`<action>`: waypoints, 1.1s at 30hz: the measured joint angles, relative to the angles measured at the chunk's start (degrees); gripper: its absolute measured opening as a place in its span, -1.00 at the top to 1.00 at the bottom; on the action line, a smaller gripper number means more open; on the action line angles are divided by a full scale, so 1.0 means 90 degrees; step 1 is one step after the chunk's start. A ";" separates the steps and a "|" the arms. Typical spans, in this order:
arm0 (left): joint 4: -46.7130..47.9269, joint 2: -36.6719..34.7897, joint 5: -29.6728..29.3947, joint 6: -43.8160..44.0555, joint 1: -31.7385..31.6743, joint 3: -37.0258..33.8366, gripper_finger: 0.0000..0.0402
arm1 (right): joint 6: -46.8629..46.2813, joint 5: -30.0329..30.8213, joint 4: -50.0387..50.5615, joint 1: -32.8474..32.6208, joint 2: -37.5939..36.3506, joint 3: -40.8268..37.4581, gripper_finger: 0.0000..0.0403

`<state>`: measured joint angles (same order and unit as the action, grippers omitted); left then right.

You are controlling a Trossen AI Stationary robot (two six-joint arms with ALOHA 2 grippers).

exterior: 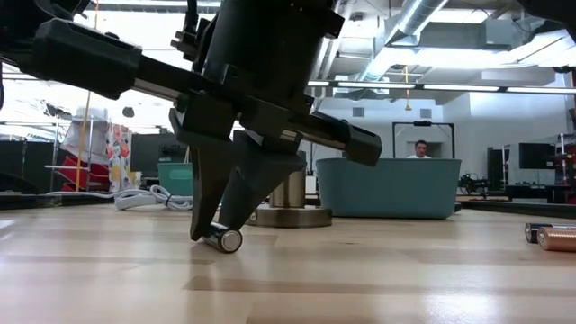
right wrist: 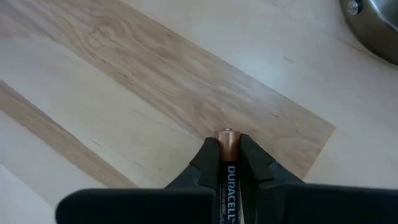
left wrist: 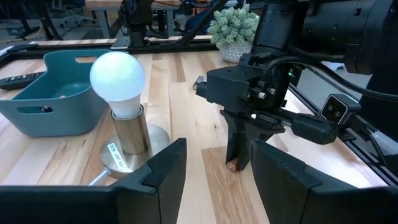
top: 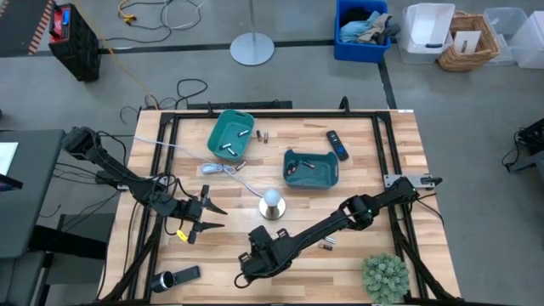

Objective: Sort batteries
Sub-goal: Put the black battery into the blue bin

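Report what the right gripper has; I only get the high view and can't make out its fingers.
Observer: The right wrist view shows the right gripper with a finger on each side of a battery, its copper end pointing out.
Operator: Say whether it's lifted.
Observer: No. In the low view the battery lies on the table, between the fingertips.
Operator: Check the other arm.
Observer: The left wrist view shows the left gripper open, with nothing between its fingers.
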<state>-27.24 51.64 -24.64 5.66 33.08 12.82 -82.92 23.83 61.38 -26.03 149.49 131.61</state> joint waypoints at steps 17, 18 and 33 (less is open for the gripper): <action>0.0000 -0.0002 0.0000 0.0027 -0.0002 0.0000 0.15 | 0.1521 0.1175 0.0041 -0.0289 -0.0899 -0.0032 0.83; 0.0003 -0.0002 -0.0001 0.0048 -0.0001 0.0000 0.15 | 0.1651 0.1286 0.0055 -0.0314 -0.0987 -0.0032 0.83; 0.0151 0.0000 -0.0009 0.0190 -0.0002 0.0002 0.15 | 0.3928 0.3027 0.1058 -0.0602 -0.2874 -0.0010 0.83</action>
<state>-25.89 51.64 -24.73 7.38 33.06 12.84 -47.57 51.07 70.90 -31.45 123.63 131.52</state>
